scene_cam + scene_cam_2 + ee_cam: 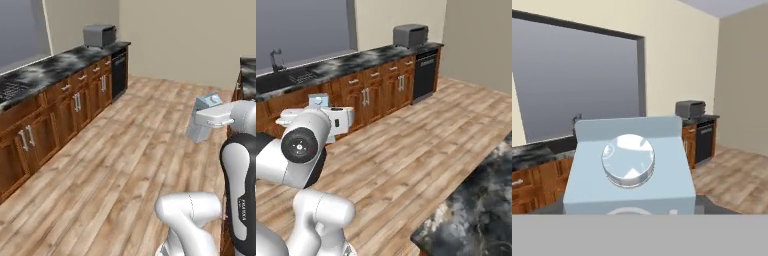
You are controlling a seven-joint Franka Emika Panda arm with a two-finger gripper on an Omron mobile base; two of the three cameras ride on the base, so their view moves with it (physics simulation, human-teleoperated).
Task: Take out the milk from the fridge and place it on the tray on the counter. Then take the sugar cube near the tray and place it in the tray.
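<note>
My gripper [204,123] is shut on the milk [206,106], a pale carton with a round cap. It hangs tilted in mid-air over the wooden floor. From the right base view the milk [318,100] pokes up behind my hand, and the gripper [327,119] is partly hidden by my arm. The hand view looks onto the milk [629,172] at close range, and it covers my fingertips. A black marble counter [50,70] runs along the left wall. Another stretch of counter [476,210] lies at my right. The fridge, the tray and the sugar cube are out of view.
A grey toaster oven [99,35] stands at the counter's far end, above a black dishwasher [119,75]. A sink with a faucet [276,61] is set into the counter under the window. Brown cabinets [75,107] line the left. Open wooden floor [130,145] stretches ahead.
</note>
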